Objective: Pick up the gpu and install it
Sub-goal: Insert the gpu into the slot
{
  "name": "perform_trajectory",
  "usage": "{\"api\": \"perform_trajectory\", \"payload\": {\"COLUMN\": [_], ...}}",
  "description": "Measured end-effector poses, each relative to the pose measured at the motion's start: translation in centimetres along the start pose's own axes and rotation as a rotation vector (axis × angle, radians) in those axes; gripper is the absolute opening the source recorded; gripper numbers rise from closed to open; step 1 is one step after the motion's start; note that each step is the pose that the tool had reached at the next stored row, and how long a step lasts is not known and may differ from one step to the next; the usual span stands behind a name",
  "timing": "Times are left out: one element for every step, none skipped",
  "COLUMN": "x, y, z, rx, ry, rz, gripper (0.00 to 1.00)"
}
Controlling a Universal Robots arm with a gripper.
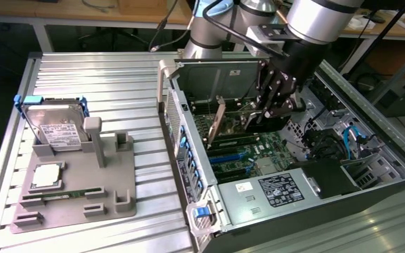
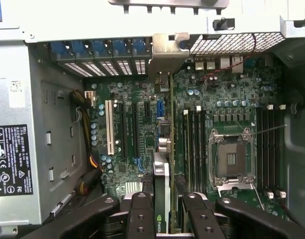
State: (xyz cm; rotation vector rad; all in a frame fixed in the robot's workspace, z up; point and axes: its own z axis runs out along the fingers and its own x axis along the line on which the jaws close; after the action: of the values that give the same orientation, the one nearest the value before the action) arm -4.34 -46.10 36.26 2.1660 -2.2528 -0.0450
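Note:
The gpu [image 1: 236, 120] stands on edge inside the open computer case [image 1: 371, 184], with my gripper [image 1: 271, 108] shut on it from above. Its silver end bracket [image 1: 217, 120] points toward the case's rear wall. In the wrist view the gpu [image 2: 162, 172] runs edge-on between my black fingers [image 2: 141, 214], with my gripper [image 2: 164, 204] closed on it. Its bracket [image 2: 167, 50] is still held up short of the rear slot openings. The card lines up over the motherboard's expansion slots [image 2: 135, 129]. It does not sit in a slot yet.
On the exterior view's left, a grey fixture plate [image 1: 111, 184] holds a hard drive with a blue frame [image 1: 58, 129], a processor chip [image 1: 46, 175] and a RAM stick [image 1: 61, 195]. Inside the case are the power supply [image 1: 273, 190], cables and an empty processor socket [image 2: 232, 159].

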Motion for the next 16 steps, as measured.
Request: {"api": "perform_trajectory", "payload": {"x": [0.0, 0.0, 0.0, 0.0, 0.0, 0.0, 0.0, 0.0, 0.0, 0.0, 0.0, 0.0, 0.0, -0.2, -0.3, -0.4], "y": [0.00, 0.04, 0.08, 0.12, 0.14, 0.15, 0.17, 0.17, 0.16, 0.16, 0.17, 0.17, 0.18, 0.23, 0.28, 0.37], "z": [0.20, 0.39, 0.56, 0.77, 0.94, 1.12, 1.31, 1.46, 1.56, 1.56, 1.56, 1.56, 1.61, 1.68, 1.78, 1.94], "rx": [0.0000, 0.0000, 0.0001, 0.0000, 0.0001, 0.0000, 0.0000, 0.0000, 0.0001, 0.0001, 0.0001, 0.0001, 0.0002, 0.0007, 0.0007, 0.0008], "ry": [0.0000, -0.0001, -0.0001, -0.0001, -0.0001, -0.0001, 0.0000, 0.0001, 0.0000, 0.0001, 0.0001, 0.0002, 0.0000, -0.0001, -0.0003, -0.0003], "rz": [0.000, 0.000, 0.000, 0.000, 0.000, 0.000, 0.000, 0.000, 0.000, 0.000, 0.000, 0.000, 0.000, 0.000, 0.000, 0.000], "gripper": [0.27, 0.27, 0.27, 0.27, 0.27, 0.27, 0.27, 0.27, 0.27, 0.27, 0.27, 0.27, 0.27, 0.27, 0.27, 0.27]}}
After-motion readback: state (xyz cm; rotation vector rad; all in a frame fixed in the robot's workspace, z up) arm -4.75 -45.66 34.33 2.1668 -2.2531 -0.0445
